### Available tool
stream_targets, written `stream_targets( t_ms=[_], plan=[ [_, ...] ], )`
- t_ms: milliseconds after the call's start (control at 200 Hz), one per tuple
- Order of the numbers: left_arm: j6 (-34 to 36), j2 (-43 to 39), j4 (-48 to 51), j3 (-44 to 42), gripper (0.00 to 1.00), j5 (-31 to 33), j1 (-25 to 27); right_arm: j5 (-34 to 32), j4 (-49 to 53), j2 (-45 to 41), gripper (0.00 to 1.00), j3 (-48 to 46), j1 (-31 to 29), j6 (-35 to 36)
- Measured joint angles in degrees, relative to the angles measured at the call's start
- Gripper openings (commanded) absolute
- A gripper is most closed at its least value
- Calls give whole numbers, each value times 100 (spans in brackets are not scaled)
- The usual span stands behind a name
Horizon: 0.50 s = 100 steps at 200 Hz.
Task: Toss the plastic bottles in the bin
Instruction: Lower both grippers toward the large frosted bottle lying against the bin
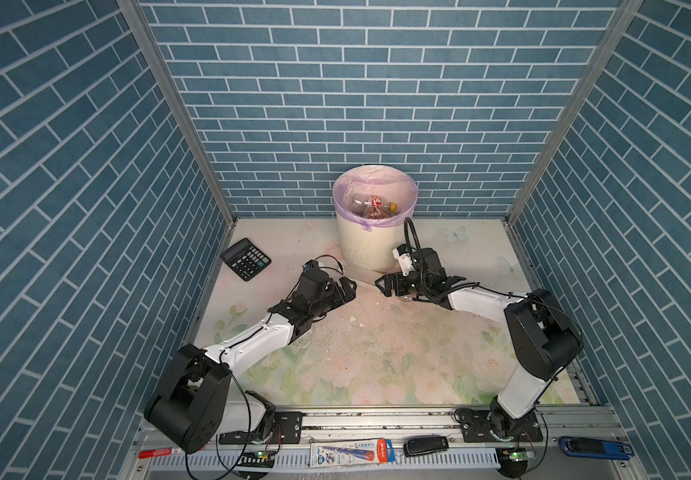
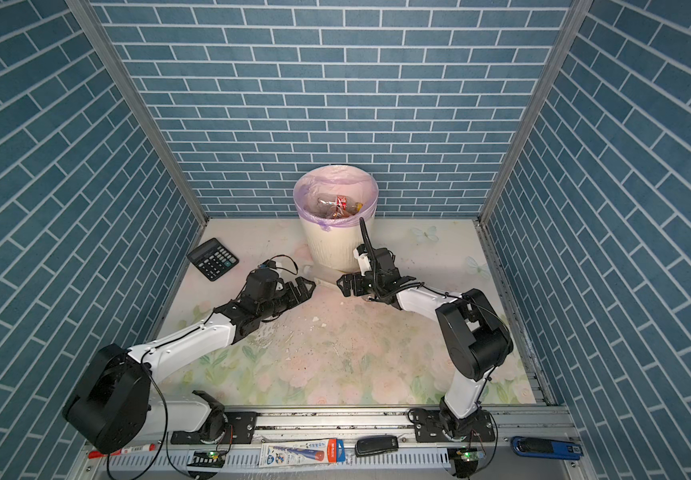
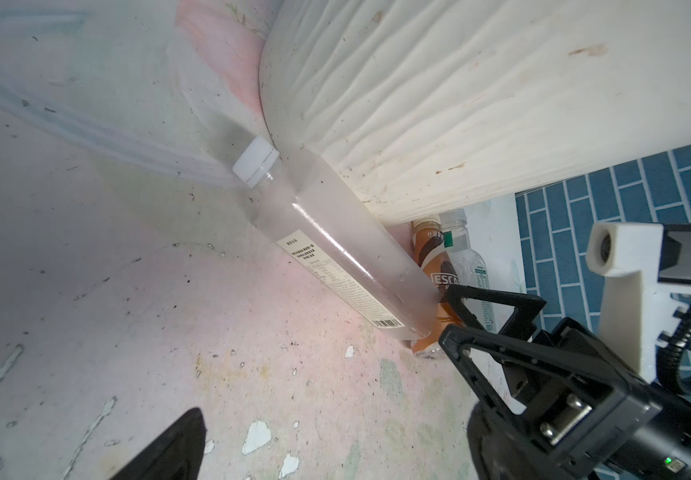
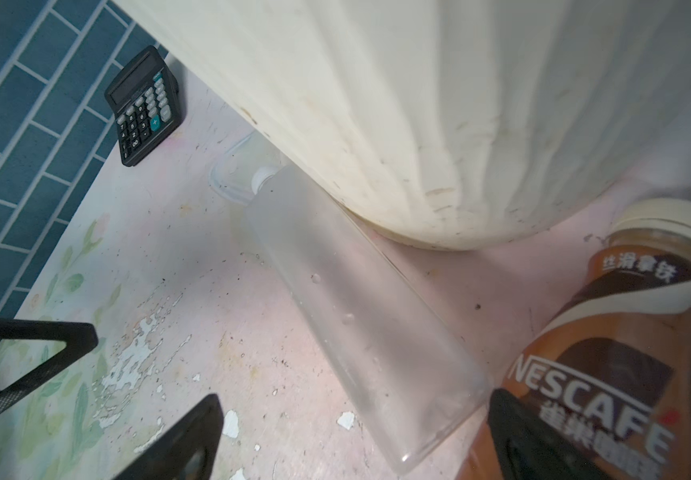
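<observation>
While the left gripper (image 1: 350, 289) and right gripper (image 1: 382, 286) both sat wide open, holding nothing, low at the foot of the bin (image 1: 362, 245), a frosted white-capped bottle (image 3: 335, 266) lay against its base, a Nescafé bottle (image 4: 609, 353) lay just beside the right gripper's finger, and other bottles (image 1: 373, 204) were already inside it.

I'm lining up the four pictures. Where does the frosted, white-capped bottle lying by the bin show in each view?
Top view: the frosted bottle lies at the front foot of the bin, near centre.
Top view: same spot, slightly left of centre.
Left wrist: mid-picture, along the bin wall, a brown bottle beyond its base.
Right wrist: mid-picture, cap toward the calculator, brown bottle by its base.
Shared landmark: the ribbed cream bin.
</observation>
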<state>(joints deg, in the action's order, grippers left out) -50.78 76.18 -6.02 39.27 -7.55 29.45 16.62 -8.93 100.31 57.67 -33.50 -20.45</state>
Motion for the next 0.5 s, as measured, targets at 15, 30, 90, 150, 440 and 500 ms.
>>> stream_targets(
  t_ms=[15, 30, 90, 150, 440, 500],
  plan=[
    [0, 0, 0, -2, 99, -4, -7, -2, -13, 13, 99, 2, 0, 4],
    [0, 0, 0, -7, 99, -4, -11, -13, -22, 37, 99, 2, 0, 9],
    [0, 0, -2, -13, 99, -17, -31, -35, -63, 114, 99, 7, 0, 39],
    [0, 0, -15, -13, 99, -31, -46, -42, -109, 190, 99, 17, 0, 85],
    [-2, 0, -46, -46, 99, -70, -109, -20, -177, 396, 99, 87, -76, 138],
    [-2, 0, -55, -70, 99, -70, -131, -2, -179, 407, 99, 87, -127, 138]
  ],
)
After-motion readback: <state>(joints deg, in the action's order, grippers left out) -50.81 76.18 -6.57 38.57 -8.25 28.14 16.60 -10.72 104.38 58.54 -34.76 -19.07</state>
